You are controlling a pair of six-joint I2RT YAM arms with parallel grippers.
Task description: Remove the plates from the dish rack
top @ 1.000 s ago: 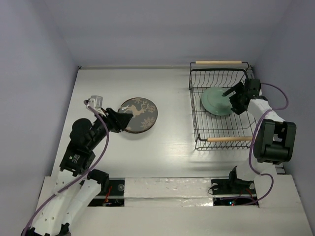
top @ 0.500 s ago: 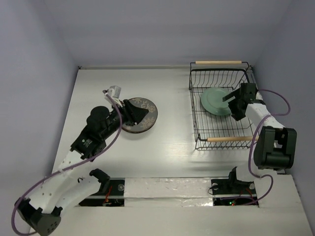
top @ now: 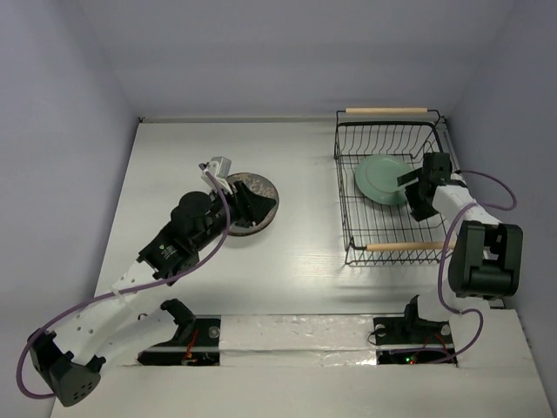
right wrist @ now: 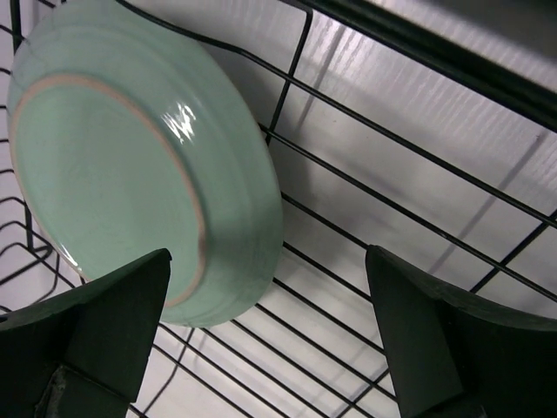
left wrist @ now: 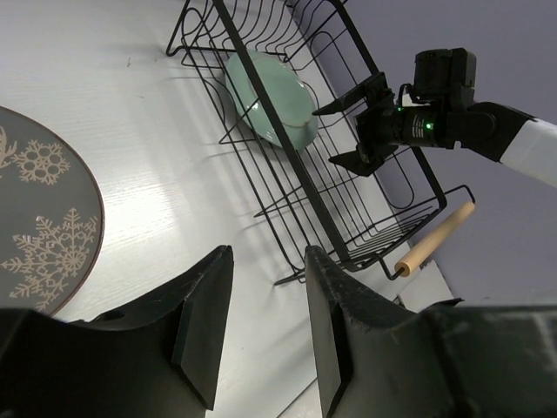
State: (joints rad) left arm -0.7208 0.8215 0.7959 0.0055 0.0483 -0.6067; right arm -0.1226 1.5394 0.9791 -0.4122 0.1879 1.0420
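Mint green plate (top: 381, 180) stands tilted among the wires in the far half of the dish rack (top: 396, 246), which sits on the right side of the white counter (top: 305, 261). The right wrist view shows the plate's (right wrist: 130, 165) underside with its pale foot ring, and the frame cuts off its upper left edge.

The right hand (top: 407, 188) hangs inside the rack just beside the plate's right rim, its fingers spread wide and pointing left at the rim. From the left wrist camera the right hand (left wrist: 344, 132) is close to the plate (left wrist: 270, 97) with a small gap showing. In its own view the right hand's (right wrist: 268, 287) left finger overlaps the plate's edge, so contact there cannot be told. The right arm is folded: its elbow block sits near and right of the rack, the forearm runs toward the far side, and the wrist bends left over the rack's right wall.

The brown plate (top: 261, 193) with pale motifs lies flat on the counter, well apart to the left of the rack. The left arm stretches diagonally from the near left corner, and the left hand (top: 248, 205) is over the plate's near part, covering much of it. The left hand's (left wrist: 268, 261) fingers are parted by a narrow gap with nothing between them. Only a slice of the brown plate (left wrist: 39, 218) shows at that view's left edge. Whether the hand touches it cannot be told.
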